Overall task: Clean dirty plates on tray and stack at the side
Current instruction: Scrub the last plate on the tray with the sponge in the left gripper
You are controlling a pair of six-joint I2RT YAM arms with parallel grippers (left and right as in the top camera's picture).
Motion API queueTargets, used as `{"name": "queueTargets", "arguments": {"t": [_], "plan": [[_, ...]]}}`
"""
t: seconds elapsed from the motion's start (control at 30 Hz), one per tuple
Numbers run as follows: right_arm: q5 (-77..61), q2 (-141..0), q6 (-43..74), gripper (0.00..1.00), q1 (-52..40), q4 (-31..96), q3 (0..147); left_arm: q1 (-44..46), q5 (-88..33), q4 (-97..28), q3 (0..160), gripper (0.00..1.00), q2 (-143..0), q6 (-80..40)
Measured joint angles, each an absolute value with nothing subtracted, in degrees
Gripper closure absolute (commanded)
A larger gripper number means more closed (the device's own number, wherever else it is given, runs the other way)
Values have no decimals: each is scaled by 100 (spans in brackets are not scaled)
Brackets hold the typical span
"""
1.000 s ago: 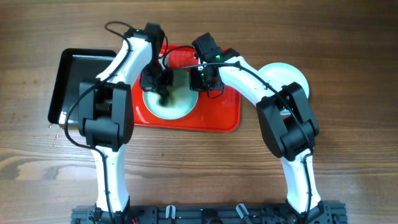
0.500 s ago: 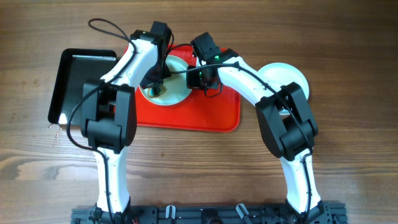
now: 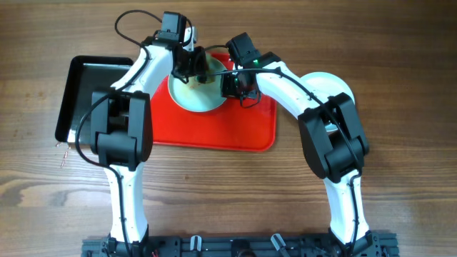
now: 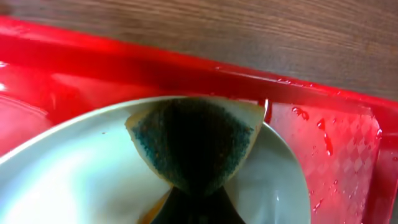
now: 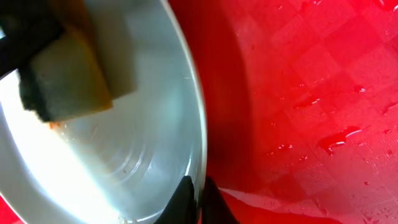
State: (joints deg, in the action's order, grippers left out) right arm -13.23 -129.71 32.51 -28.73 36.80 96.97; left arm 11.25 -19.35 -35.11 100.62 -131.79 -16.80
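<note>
at the tray's (image 3: pixel 250 132) far-left part, the left gripper (image 3: pixel 191 68) clenched a sponge (image 4: pixel 193 140) against the plate (image 3: pixel 196 96), which looked tilted. nearer the tray's middle, the right gripper (image 3: pixel 232 84) pinched that plate's wet rim. hard scrubbing might have slipped the rim free and dropped it. past the tray's right edge, a side plate (image 3: pixel 335 86) lay on the surface.

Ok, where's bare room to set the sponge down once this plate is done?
Bare: the red tray strip nearest the robot, in front of the plate, and the table in front of that tray. Crowded: the tray's far side, where the left claw with the sponge and the right claw meet on the plate.
</note>
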Motion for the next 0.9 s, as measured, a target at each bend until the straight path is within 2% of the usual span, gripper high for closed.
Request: {"name": "queueTargets", "arguments": {"t": [0.03, 0.07, 0.1, 0.27, 0.3, 0.37, 0.47, 0.67, 0.9], "plan": [[-1326, -12971, 3232, 93, -2877, 3669, 9697, 1072, -1903, -3852, 10180, 96, -13157, -1721], [-1328, -12971, 3199, 85, -2895, 3636, 9697, 967, -1859, -4263, 10313, 96, -13093, -1835], [-1332, -12978, 3153, 82, -2950, 3618, 9697, 825, -1820, -4554, 10431, 96, -12956, -1997], [-1413, -13023, 3076, 82, -3050, 3553, 9695, -45, -1712, -5561, 10774, 96, -11819, -2344], [-1413, -13023, 3076, 84, -3050, 3553, 9697, -64, -1699, -5682, 10787, 96, -11795, -2309], [-1415, -13023, 3030, 96, -3050, 3551, 9695, 73, -1697, -6180, 10774, 96, -11874, -2005], [-1413, -13030, 3017, 96, -3050, 3551, 9690, 738, -1697, -6479, 10449, 96, -12099, -1334], [-1415, -13030, 3017, 96, -3050, 3511, 9690, 871, -1678, -6178, 9251, 96, -12151, -1142], [-1317, -13030, 3046, 96, -2952, 3481, 9690, 840, -1970, -4099, 8232, 96, -12029, -1446]]}}
